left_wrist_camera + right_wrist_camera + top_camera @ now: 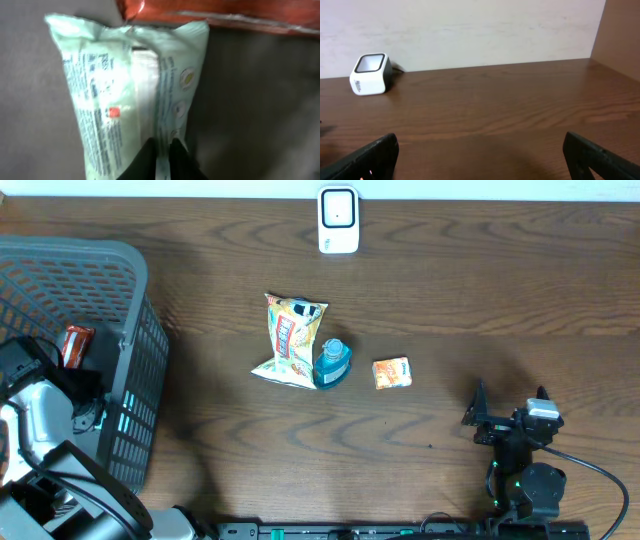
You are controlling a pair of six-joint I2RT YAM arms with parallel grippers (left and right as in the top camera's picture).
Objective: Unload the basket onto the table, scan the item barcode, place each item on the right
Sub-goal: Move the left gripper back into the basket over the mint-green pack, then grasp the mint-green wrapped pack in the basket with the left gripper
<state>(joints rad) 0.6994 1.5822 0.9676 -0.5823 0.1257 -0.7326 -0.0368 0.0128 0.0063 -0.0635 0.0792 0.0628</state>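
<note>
Left wrist view is showing the left gripper (161, 159) pressing its two dark fingers (137, 167) together on the near edge of a pale green packet (115, 85) — a thin pinch on the middle seam, with almost no gap between the jaws. The packet is being lowered into the basket (260, 100), printed side up, though the print is too blurred to tell where the barcode is sitting. A red packet (225, 12) is lying beyond its far end, also inside the basket.

From overhead, the left arm is reaching down into the basket and hiding the green packet. Outside the basket, out on the table (250, 470), a snack bag (290, 340) is lying with a blue bottle (332, 362) touching it and an orange box (392, 373) just beside the bottle. The scanner (338, 220) is standing well apart from the basket, at the table's far edge. The right gripper (510, 405) is waiting on the side farthest from the basket, its fingers spread wide and holding nothing.

The task is looking to be at a late stage for this packet — the grip appears made, and the packet is now being put into the basket. Letting it go in the basket is what is left to do with it.
</note>
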